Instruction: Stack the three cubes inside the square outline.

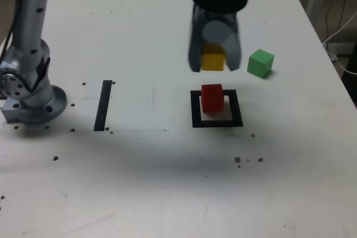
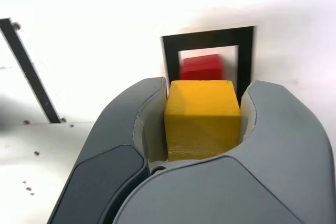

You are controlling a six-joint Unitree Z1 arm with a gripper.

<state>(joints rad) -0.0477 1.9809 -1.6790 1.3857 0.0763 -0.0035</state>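
Observation:
My gripper is shut on the yellow cube, which fills the space between the jaws in the wrist view. It hangs above the table, over the square outline. The red cube stands inside that black frame, on its white centre; the wrist view shows the red cube and the square outline just past the yellow one. The green cube rests on the table at the exterior view's right of the gripper, apart from it.
A single straight black tape strip lies at the exterior view's left of the square outline. The arm's grey base stands at the far left. Cables hang past the table's right edge. Small dark specks dot the white tabletop.

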